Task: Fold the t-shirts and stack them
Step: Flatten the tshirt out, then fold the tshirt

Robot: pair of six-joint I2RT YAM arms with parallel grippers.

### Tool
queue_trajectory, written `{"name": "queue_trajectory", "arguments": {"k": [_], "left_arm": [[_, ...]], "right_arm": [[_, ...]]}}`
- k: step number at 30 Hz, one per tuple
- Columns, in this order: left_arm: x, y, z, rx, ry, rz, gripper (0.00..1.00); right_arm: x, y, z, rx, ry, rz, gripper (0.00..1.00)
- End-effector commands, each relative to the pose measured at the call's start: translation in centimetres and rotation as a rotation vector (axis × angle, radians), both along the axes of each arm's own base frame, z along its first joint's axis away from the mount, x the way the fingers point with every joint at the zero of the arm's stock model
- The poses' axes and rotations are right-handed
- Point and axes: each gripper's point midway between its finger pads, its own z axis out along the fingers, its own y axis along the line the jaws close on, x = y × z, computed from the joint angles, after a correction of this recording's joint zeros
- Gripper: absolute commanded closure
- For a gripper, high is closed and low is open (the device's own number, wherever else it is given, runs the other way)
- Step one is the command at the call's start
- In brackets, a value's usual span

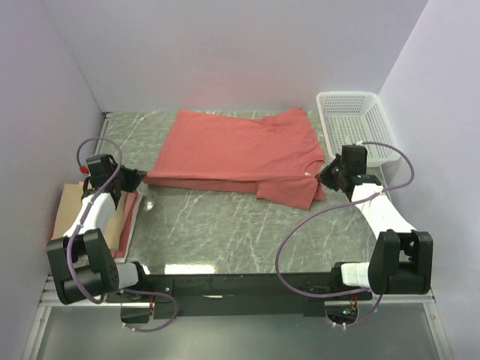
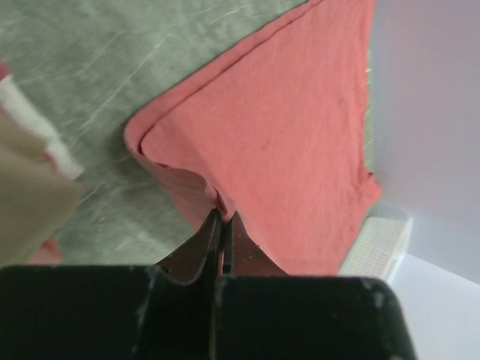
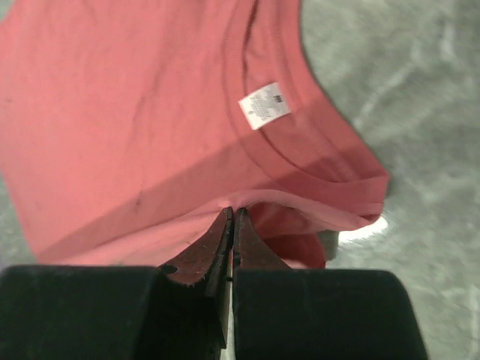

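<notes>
Left edge of desk (image 1: 225, 232), near end: tan shirt (image 1: 75, 204) lies folded, mostly under the left arm. A pinkish layer shows along its right side, possibly a second shirt; too hidden to say.

Left gripper (image 1: 141, 178) sits just past it, jaws closed on the doubled left corner of the red shirt (image 1: 232, 146); fingers (image 2: 214, 232) pinch the fold.

Right gripper (image 1: 322, 177) is clamped on the shirt's edge near the collar, white tag (image 3: 264, 105) facing up.

Red shirt is spread across desk centre toward the far edge, in two layers.

Basket (image 1: 346, 96) stands at the far right corner, just beside the shirt's far right corner.
</notes>
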Motion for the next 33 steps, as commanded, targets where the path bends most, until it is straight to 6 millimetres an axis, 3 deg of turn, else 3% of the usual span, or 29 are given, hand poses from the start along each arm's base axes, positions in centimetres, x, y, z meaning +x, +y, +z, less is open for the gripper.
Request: {"name": "queue_trajectory", "arguments": {"k": [1,4,9,13,16,19,21,22,23,25,33], "left_arm": [[-1.5,0.7,-1.2,0.077,0.031,0.000,1.00],[-2.6,0.5,-1.9,0.086,0.052,-0.007,1.00],[-3.4,0.2,-1.6,0.102,0.043,-0.025,1.00],[-3.9,0.2,-1.2,0.118,0.042,-0.035,0.99],[-3.6,0.2,-0.9,0.125,0.029,-0.038,1.00],[-2.0,0.2,0.0,0.100,0.010,-0.052,1.00],[-1.0,0.0,-0.6,0.082,0.034,-0.062,1.00],[0.2,0.1,0.3,0.088,0.014,-0.061,1.00],[0.7,0.0,-0.6,0.077,0.045,-0.069,1.00],[2.2,-0.3,-0.1,0.079,0.048,-0.080,0.99],[5.3,-1.4,-2.4,0.060,0.112,-0.073,0.99]], "right_arm": [[-1.3,-2.1,-0.6,-0.069,0.027,-0.046,1.00],[-2.7,-2.2,-1.7,-0.073,0.051,-0.045,1.00],[-4.7,-2.3,-1.7,-0.088,0.047,-0.044,1.00],[-5.6,-2.4,-1.3,-0.102,0.044,-0.037,1.00],[-5.1,-2.5,-0.2,-0.103,0.019,-0.042,1.00],[-3.6,-2.4,0.7,-0.095,0.014,-0.039,1.00],[-2.3,-2.4,1.7,-0.096,0.007,-0.036,1.00],[-1.8,-2.5,0.9,-0.098,0.036,-0.038,1.00],[-1.4,-2.5,0.8,-0.096,0.042,-0.038,1.00],[-0.5,-2.5,0.4,-0.088,0.051,-0.036,1.00],[0.5,-2.8,-2.5,-0.091,0.104,-0.052,0.99]]}}
